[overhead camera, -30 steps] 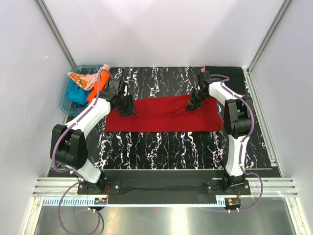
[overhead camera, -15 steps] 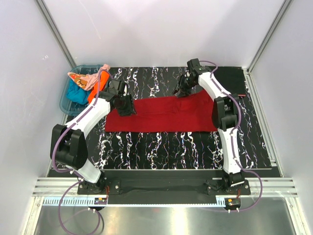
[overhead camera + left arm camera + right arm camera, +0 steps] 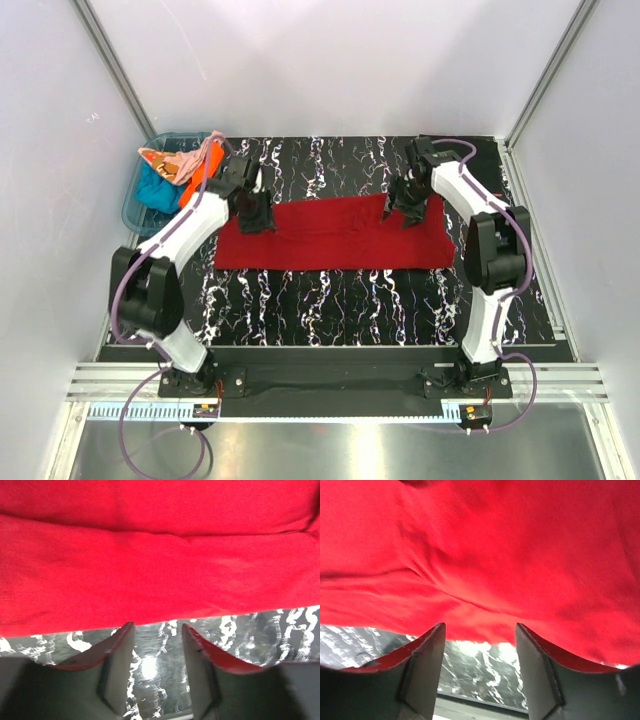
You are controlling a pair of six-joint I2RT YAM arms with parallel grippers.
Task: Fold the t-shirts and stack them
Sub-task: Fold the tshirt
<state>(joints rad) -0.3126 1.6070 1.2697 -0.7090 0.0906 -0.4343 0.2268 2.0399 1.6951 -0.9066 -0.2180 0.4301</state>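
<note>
The dark red t-shirt [image 3: 330,235] lies as a long folded strip across the marbled table. My left gripper [image 3: 258,215] hovers at its far left edge, and my right gripper [image 3: 405,208] at its far right part. In the left wrist view the left gripper [image 3: 157,627] is open with bare table between its fingers, just short of the red t-shirt's [image 3: 160,565] edge. The right gripper [image 3: 479,630] is open too, wider, with nothing in it and the rumpled red cloth [image 3: 485,555] just past its fingertips. Teal [image 3: 155,188], orange [image 3: 203,172] and peach [image 3: 170,160] t-shirts are heaped at the left.
The heaped shirts sit in a blue translucent tub [image 3: 133,208] off the table's left back corner. A plain black cloth [image 3: 465,150] lies flat at the back right. White walls and metal frame posts close in the table [image 3: 330,310].
My right gripper has opened. It swung back and left off the cloth, then returned over the shirt's far right part. The left gripper shifted slightly and widened a little.
</note>
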